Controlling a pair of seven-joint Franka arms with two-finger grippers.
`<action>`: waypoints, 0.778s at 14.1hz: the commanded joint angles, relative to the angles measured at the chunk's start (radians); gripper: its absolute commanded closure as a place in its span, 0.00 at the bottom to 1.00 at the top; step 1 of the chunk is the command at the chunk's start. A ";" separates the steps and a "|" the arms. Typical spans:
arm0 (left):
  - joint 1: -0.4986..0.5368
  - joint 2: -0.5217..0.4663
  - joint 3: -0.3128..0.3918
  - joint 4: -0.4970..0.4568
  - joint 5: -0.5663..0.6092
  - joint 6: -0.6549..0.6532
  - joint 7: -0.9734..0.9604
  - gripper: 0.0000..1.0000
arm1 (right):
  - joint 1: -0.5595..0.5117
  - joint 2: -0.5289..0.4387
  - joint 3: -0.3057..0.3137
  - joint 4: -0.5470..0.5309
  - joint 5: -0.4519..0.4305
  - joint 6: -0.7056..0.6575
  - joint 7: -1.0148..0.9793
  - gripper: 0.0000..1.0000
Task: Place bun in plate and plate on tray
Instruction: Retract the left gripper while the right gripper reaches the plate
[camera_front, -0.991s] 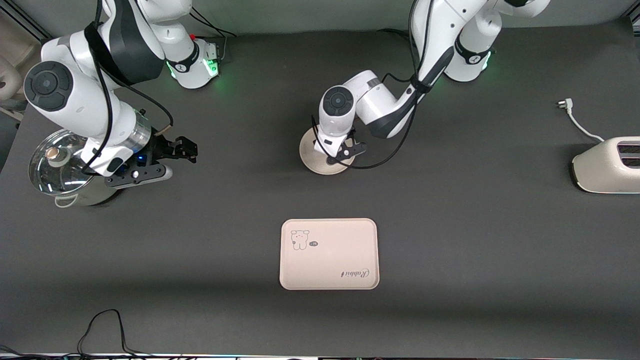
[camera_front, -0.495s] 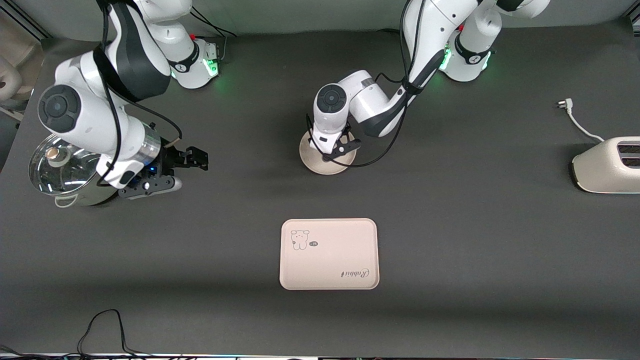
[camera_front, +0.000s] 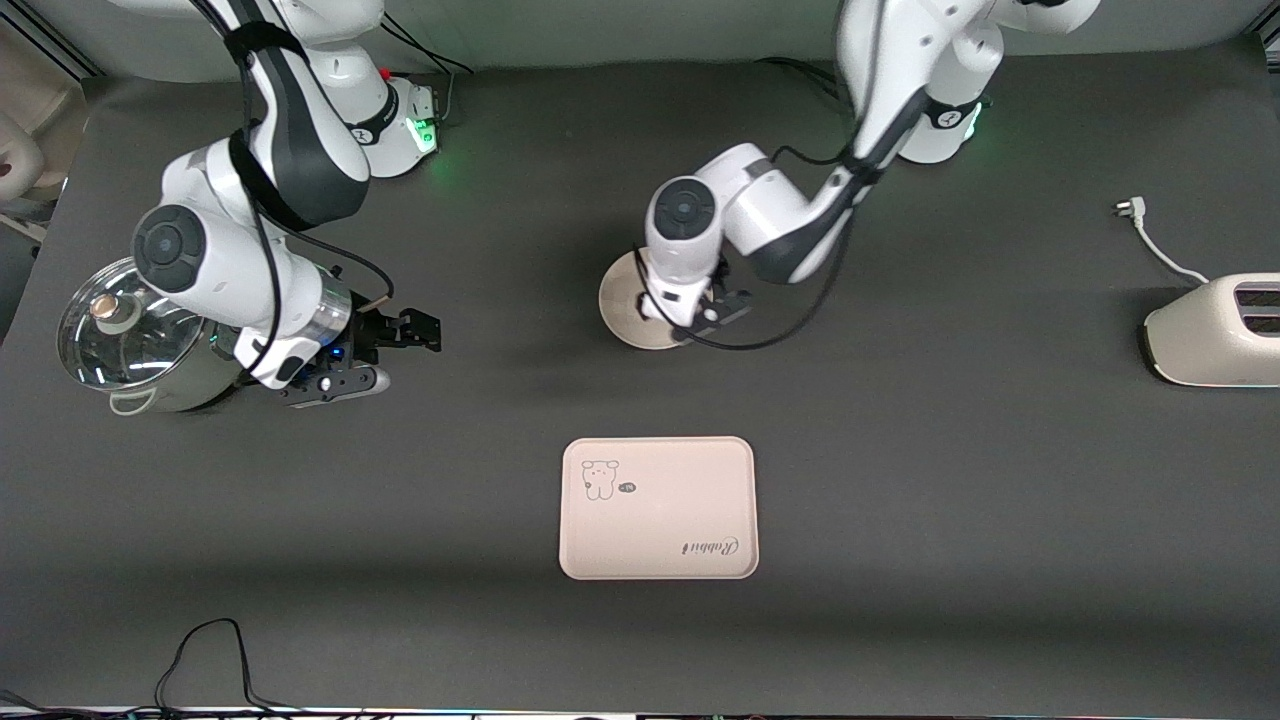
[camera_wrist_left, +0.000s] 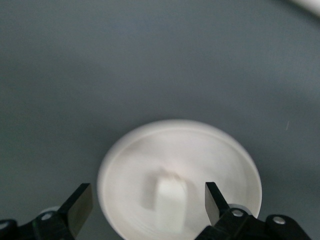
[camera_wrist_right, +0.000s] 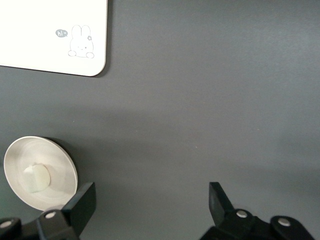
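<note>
Left wrist view | bun (camera_wrist_left: 170, 202) lying in plate (camera_wrist_left: 230, 155), directly under L gripper (camera_wrist_left: 149, 202), fingers spread, nothing held | plate farther from front cam than tray (camera_front: 657, 508) | R gripper (camera_front: 405, 335) spread, empty, coming down | you: L arm nearer plate.

We see a round cream-beige plate (camera_front: 622, 310), plain, holding a small off-white bun (camera_wrist_left: 170, 204). The rectangular cream-beige tray (camera_front: 658, 507) carries a small dark-outline animal drawing and cursive "Rabbit" script. Both sit on a dark grey tabletop (camera_front: 950, 480).
</note>
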 joint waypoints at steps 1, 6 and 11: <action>0.166 -0.175 -0.007 -0.024 0.000 -0.124 0.175 0.00 | 0.008 -0.027 0.062 -0.093 0.018 0.099 0.086 0.00; 0.521 -0.356 -0.002 -0.018 -0.008 -0.215 0.692 0.00 | 0.002 -0.032 0.263 -0.276 0.014 0.379 0.278 0.00; 0.692 -0.406 0.000 -0.018 -0.017 -0.269 0.889 0.00 | 0.011 0.026 0.367 -0.338 0.004 0.516 0.349 0.00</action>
